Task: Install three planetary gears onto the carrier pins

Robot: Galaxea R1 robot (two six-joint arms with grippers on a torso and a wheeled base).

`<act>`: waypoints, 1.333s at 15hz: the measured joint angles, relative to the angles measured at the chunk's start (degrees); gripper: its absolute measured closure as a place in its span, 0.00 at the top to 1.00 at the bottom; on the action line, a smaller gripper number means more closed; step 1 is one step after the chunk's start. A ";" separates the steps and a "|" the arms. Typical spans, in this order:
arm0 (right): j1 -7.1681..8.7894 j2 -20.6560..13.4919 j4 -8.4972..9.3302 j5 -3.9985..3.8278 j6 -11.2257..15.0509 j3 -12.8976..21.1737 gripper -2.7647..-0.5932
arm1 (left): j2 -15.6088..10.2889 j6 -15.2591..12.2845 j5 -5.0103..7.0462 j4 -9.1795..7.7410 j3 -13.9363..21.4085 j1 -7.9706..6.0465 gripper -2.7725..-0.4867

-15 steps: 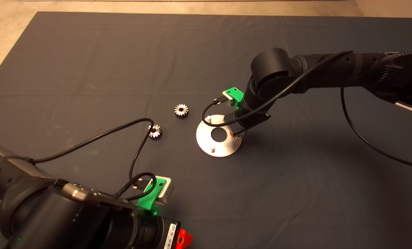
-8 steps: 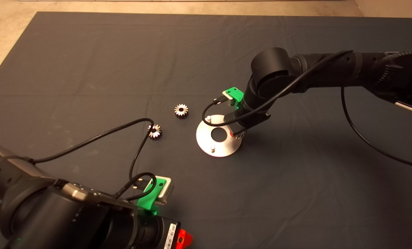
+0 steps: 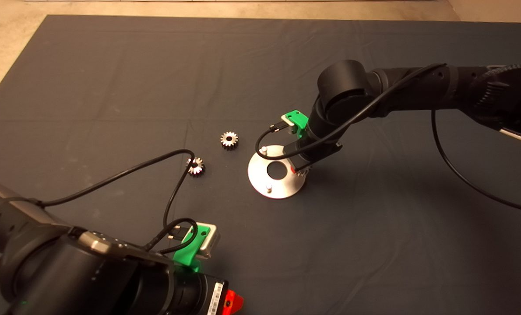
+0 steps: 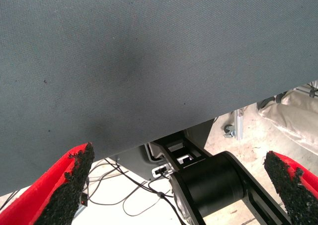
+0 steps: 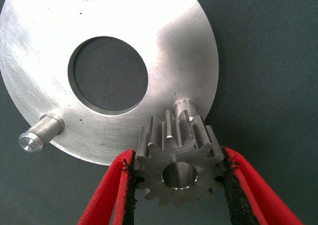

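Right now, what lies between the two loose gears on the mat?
Only bare mat, in the head view: the far gear and the near gear lie apart; the left arm's cable crosses the near gear's edge.

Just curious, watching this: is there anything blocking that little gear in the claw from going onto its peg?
Nothing visible blocks it. The right gripper holds the gear at the plate's edge, right beside the nearest pin, which is bare. The gear's bore is not yet over the pin.
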 joint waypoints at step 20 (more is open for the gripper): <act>0.11 -0.30 -0.27 0.02 0.00 -0.05 0.20 | -0.15 0.00 0.00 0.02 0.00 0.00 0.87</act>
